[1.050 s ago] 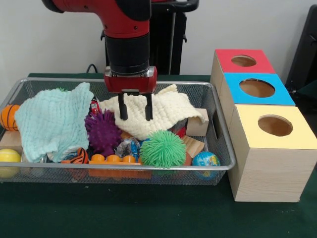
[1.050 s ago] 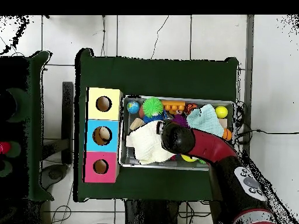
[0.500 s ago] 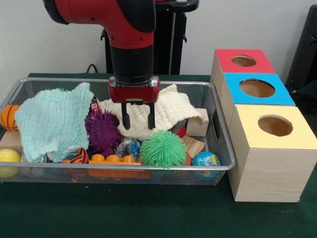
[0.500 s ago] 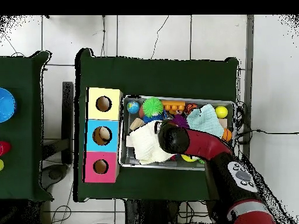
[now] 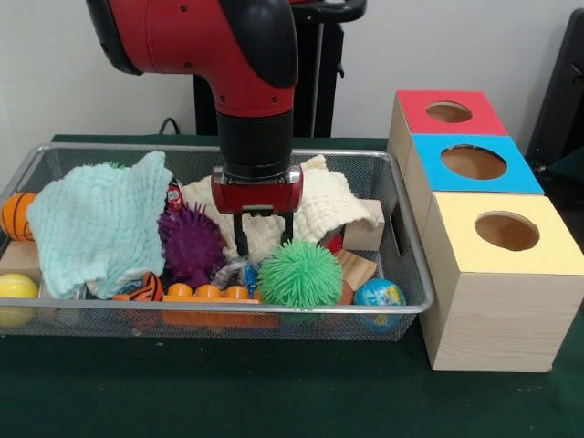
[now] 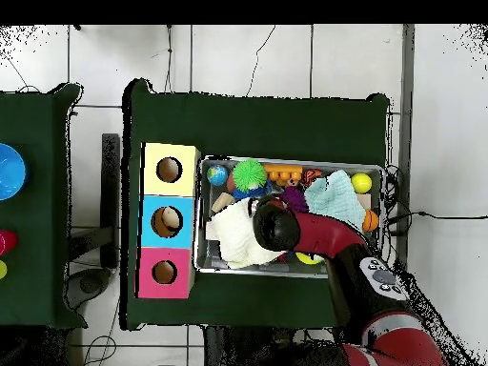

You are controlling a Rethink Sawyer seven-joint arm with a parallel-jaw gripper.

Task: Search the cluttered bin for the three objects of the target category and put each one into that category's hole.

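green spiky ball (image 5: 299, 273) lay at the bin's (image 5: 401, 228) front rim, just below the gripper (image 5: 265, 245).
gripper fingers stood fully open, empty, over the cream cloth (image 5: 319, 205). ball judged light, soft, squashy; pinch across its middle, spines may slip.

The table (image 5: 274, 401) is covered with a dark green cloth, and two items rest directly on it: a wire mesh bin (image 5: 406, 265) and a row of three wooden boxes. In the front view the bin occupies the left and centre of the surface, and the boxes stand just beside its right end, touching one another in a line that runs from near to far. The nearest box has a yellow top (image 5: 504, 233), the middle box a blue top (image 5: 474, 164) and the farthest box a red top (image 5: 447, 112), each top with one round hole.
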